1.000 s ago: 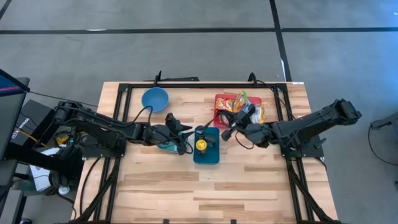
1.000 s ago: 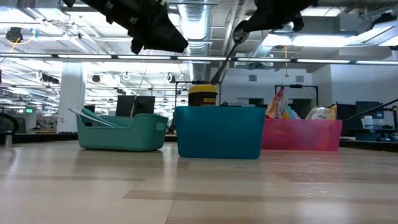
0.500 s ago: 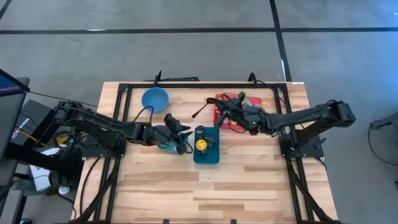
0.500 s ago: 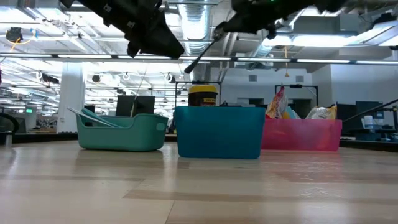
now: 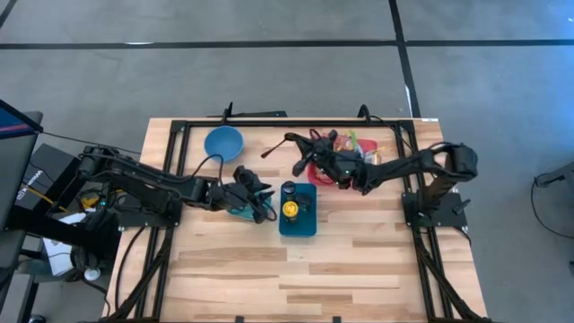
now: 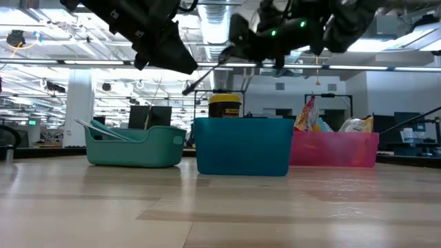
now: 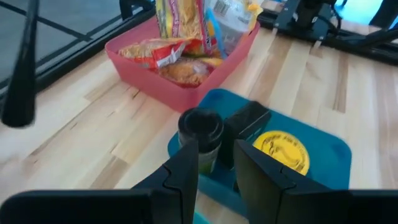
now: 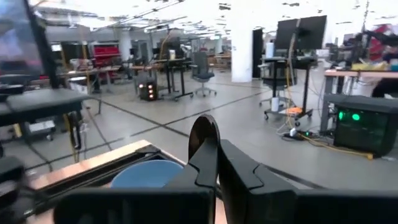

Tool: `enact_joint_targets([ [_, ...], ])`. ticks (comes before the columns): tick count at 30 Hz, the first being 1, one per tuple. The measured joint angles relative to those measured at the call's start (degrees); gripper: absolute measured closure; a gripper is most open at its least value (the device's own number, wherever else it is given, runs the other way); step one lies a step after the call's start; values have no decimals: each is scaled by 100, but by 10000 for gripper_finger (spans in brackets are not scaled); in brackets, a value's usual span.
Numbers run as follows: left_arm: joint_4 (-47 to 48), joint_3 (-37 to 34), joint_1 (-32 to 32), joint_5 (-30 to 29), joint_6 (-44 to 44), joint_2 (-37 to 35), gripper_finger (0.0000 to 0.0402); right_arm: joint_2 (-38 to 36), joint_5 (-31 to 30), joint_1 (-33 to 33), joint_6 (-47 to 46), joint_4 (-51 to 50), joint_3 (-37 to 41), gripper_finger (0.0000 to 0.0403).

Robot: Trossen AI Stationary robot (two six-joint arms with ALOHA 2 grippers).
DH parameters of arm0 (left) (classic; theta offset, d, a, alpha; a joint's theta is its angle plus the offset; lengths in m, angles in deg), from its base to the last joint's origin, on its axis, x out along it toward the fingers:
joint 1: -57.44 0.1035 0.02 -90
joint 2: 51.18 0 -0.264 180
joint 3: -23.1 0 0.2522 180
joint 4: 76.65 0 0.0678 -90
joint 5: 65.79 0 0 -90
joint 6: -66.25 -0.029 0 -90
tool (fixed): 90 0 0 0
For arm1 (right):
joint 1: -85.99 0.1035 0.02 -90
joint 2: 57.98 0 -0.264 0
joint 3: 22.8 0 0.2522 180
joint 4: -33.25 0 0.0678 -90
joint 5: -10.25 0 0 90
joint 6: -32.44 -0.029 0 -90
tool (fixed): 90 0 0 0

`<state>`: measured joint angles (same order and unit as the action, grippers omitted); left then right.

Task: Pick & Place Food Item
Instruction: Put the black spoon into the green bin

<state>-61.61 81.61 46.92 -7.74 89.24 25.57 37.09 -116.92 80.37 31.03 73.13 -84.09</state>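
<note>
the crinkly snack bags (image 5: 352,149) sit in the pink plastic bin (image 5: 316,170); they look light, soft and slippery, so pinch a top edge; the right gripper (image 5: 300,148) clamps a long black spoon (image 5: 273,147) between shut fingers; the left gripper (image 5: 258,202) waits, fingers a little apart, holding nothing, by the blue plastic bin (image 5: 299,231).

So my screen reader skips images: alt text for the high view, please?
Seen from above, the right gripper holds a dark utensil above the wooden table, left of a red bin; the left gripper hovers beside a blue bin.
</note>
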Motion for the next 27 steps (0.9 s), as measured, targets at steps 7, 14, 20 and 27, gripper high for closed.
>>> enact_joint_targets([
  [7, -62, -321, 0, 0, 224, 0, 305, 519, 201, -156, -481, 617, 3, 403],
  [14, -426, -605, 0, -13, 301, 0, 305, 740, 285, -151, -703, 1817, 421, 403],
  [20, -586, -630, 0, -92, 301, 0, 305, 736, 286, -142, -905, 3605, 1419, 403],
  [27, -908, -629, 0, -845, 290, 0, 305, 523, 208, -47, -1365, 3593, 2036, 403],
])
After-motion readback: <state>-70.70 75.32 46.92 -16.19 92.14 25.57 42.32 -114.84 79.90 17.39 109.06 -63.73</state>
